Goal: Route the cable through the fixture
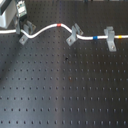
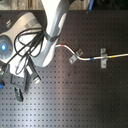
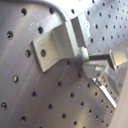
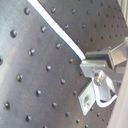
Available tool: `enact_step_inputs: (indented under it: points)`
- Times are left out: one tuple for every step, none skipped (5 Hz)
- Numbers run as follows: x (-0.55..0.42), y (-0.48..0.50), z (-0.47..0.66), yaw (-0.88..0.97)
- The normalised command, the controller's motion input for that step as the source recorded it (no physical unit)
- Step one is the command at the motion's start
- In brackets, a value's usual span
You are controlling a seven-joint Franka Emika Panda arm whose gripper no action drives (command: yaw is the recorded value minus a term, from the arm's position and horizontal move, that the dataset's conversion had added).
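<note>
You had the gripper (image 1: 23, 31) closed on the white cable (image 1: 47, 29) right at the fixture (image 1: 24, 36), near the first exterior view's left edge, presumably to seat the cord in its slotted top. Beyond, the cable already ran through the leaning clip (image 1: 74, 34) and T-topped clip (image 1: 110, 38) on the breadboard (image 1: 65, 90).

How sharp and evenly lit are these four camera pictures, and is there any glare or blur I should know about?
First exterior view: soft and low in detail, even light, the cable reads bright white. Second exterior view: the arm overhead is bright against the dark board. First wrist view: a grey sheen washes over the board around the fixture. Second wrist view: the board is washed pale by glare, and the near claw parts are blurred.
</note>
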Motion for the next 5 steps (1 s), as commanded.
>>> enact_step_inputs:
  points:
    - [0.045,-0.01,-0.05,0.01]
    - [0.07,-0.019,-0.22,0.01]
    - [0.158,-0.046,-0.3,0.0]
    - [0.099,-0.191,-0.23,-0.07]
    - [0.032,-0.257,-0.38,-0.04]
